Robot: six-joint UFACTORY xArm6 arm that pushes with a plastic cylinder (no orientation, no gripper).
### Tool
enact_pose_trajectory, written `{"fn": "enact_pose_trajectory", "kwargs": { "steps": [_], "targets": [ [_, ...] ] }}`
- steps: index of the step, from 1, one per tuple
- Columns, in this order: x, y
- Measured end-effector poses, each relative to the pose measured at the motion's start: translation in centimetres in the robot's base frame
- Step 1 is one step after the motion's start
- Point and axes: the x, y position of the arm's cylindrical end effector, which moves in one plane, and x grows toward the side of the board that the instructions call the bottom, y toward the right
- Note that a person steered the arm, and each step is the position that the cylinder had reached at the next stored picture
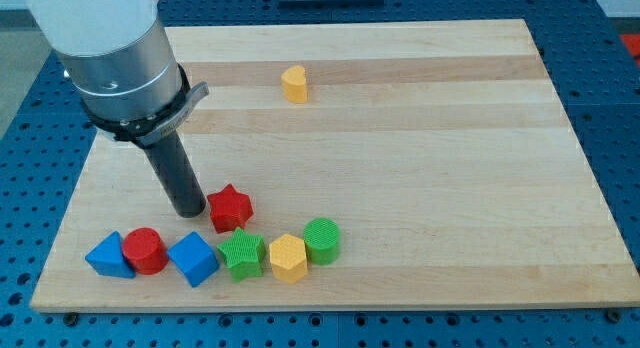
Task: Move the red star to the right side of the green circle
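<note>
Star (230, 208), red, lies on the tabletop (420, 138) toward the view's lower left, and my tip (190, 212) sits just beside it on the view's left, so close I cannot tell whether the two touch. I carry no fingers, only a dark rod, so nothing is grasped. Below the star runs a crooked row of blocks. The green circle (322, 239) stands at the row's right end, lower and to the view's right of the star, apart from it. Touching the circle's left is a yellow hexagon (288, 257), then a green star (242, 254) directly under the red star and just beside it, then a blue cube (194, 259), a red cylinder (145, 251) and a blue triangle (109, 256) at the row's left end. Well apart from all of these, near the view's top, a yellow heart (294, 84) stands alone. My pale arm housing fills the view's upper left.
</note>
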Motion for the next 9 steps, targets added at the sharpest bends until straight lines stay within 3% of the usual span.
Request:
{"fn": "enact_pose_trajectory", "kwargs": {
  "steps": [2,6,9],
  "targets": [
    [0.6,0.2],
    [0.9,12.2],
    [1.4,15.7]
  ]
}}
